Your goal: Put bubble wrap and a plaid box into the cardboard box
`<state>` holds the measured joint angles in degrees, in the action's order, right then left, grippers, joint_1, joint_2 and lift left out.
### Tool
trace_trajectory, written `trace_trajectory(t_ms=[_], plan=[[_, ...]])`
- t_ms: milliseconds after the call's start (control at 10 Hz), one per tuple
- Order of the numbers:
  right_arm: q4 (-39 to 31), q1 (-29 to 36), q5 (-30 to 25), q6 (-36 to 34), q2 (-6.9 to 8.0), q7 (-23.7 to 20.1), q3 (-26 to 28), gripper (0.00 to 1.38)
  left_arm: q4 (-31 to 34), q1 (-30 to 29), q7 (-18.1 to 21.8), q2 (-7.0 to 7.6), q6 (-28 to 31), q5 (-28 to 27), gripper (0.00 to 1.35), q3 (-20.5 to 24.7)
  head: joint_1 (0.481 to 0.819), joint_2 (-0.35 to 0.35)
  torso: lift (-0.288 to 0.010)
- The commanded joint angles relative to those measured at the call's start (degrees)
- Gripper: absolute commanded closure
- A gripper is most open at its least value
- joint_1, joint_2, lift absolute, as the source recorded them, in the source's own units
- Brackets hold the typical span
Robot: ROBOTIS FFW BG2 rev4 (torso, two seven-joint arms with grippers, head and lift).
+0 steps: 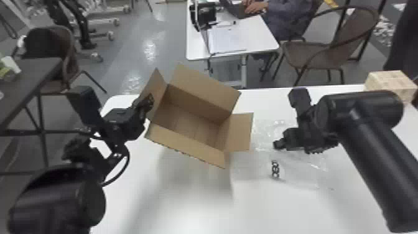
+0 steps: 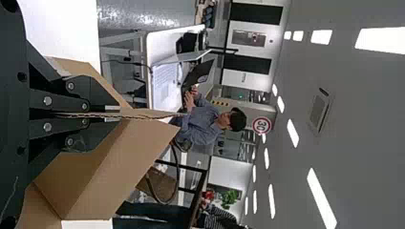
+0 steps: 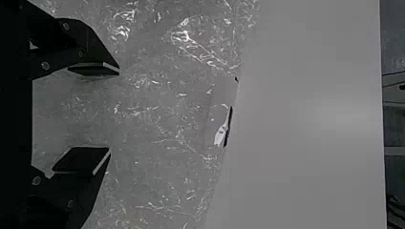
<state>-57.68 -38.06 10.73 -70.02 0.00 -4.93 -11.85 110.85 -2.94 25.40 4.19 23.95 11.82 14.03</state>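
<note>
You can read "30" in blk digits on the rd, white, red-rimmed sign [image 2: 261, 125], rm bkgd, L wrist view.

The left pincer [image 1: 148, 101] is held at the far end of the left arm [image 1: 59, 199], with its two black fingers [image 2: 57, 101] pressed close together. Behind this pincer, toward the robot, the wrist is bent and is looped by a black cable [image 1: 123, 166]; the thick forearm is seen nearer the robot. The right pincer [image 1: 292, 143] is carried by the right arm [image 1: 378, 165], its fingers [image 3: 93, 70] spread wide apart with a broad gap between. To the right of that pincer, the arm is sharply bent, its long tube being angled back toward the robot.
</note>
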Motion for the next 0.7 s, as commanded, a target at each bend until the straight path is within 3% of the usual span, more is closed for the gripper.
trace_trajectory(t_ms=[0, 300, 600], plan=[[-3.76, 1.67, 1.14, 0.23, 0.05, 0.01, 1.22, 1.19, -0.02, -0.23, -0.08, -0.06, -0.05, 0.05, 1.21, 0.03, 0.695, 0.141, -0.108], [-10.08, 3.61, 2.9, -0.91, 0.05, 0.01, 2.01, 1.19, 0.07, -0.49, -0.17, -0.06, -0.05, 0.05, 1.21, 0.12, 0.695, 0.153, -0.108], [-22.12, 7.39, 5.53, -4.43, 0.05, 0.01, 3.07, 1.19, 0.15, -0.93, -0.17, -0.06, -0.14, 0.22, 1.21, 0.12, 0.695, 0.169, -0.108]])
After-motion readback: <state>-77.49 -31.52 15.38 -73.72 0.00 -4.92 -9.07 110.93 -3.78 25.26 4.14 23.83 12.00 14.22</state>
